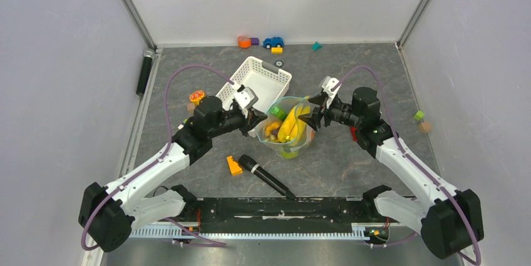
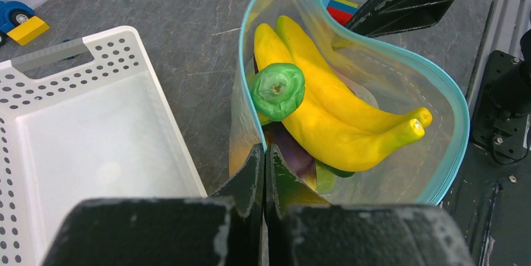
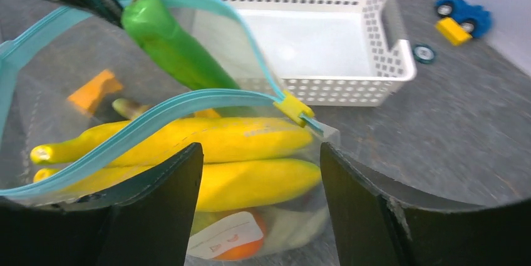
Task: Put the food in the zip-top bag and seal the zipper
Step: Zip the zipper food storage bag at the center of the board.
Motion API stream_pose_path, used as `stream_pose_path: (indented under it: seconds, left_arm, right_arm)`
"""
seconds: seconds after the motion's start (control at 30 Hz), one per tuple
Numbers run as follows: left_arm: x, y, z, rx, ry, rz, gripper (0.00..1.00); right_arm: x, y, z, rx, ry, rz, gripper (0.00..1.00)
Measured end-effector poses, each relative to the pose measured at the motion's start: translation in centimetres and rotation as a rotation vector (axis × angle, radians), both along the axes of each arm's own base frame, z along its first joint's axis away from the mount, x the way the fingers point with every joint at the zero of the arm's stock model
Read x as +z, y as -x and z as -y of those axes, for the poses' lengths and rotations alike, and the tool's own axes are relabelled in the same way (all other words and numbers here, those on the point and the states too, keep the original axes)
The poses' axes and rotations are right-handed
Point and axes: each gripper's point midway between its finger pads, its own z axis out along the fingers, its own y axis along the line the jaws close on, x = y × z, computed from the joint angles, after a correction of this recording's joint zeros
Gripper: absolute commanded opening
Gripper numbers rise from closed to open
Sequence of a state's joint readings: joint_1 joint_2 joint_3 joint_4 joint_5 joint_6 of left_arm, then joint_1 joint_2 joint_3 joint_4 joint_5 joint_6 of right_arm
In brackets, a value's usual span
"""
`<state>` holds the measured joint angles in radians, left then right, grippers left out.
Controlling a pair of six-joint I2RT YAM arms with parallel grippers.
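Top view: the zip-top bag [image 1: 289,129] is seen upright between the left gripper [image 1: 255,120] and the right gripper [image 1: 315,116], just beside the white basket [image 1: 257,81].

Left wrist: the fingers are pressed together and the bag's rim is pinched. The bananas [image 2: 332,100] and cucumber [image 2: 278,91] are contained in the bag.

Right wrist: the jaws are spread, and the zipper [image 3: 156,116] end is seen between them.

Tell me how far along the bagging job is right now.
Done: the bananas and cucumber sit inside the zip-top bag. In hand: the left end effector pinches the bag's rim, and the right end effector stands open around the yellow slider end. Left: the zipper gapes wide, so sealing is not yet done.
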<state>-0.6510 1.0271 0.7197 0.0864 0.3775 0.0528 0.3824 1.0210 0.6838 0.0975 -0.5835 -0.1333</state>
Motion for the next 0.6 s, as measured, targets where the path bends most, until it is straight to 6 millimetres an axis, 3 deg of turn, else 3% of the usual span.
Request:
stream_pose_path:
  seconds: [0.1,0.3,0.5,0.6]
  left_arm:
    - [-0.1,0.1,0.1,-0.011,-0.002,0.003,0.02]
    - [0.0,0.2,0.1,-0.020,-0.007,0.014,0.06]
    - [0.0,0.1,0.1,-0.020,-0.008,0.019,0.12]
    - [0.2,0.2,0.1,-0.022,-0.004,0.023,0.08]
  right_arm:
    - [-0.6,0.5,-1.1,0.093,0.004,-0.011,0.57]
    - [-0.2,1.6,-2.0,0.203,-0.001,0.020,0.03]
    - [1.1,2.2,-1.7,0.200,-0.007,0.059,0.00]
    - [2.1,2.4,-1.4,0.185,-0.013,0.093,0.00]
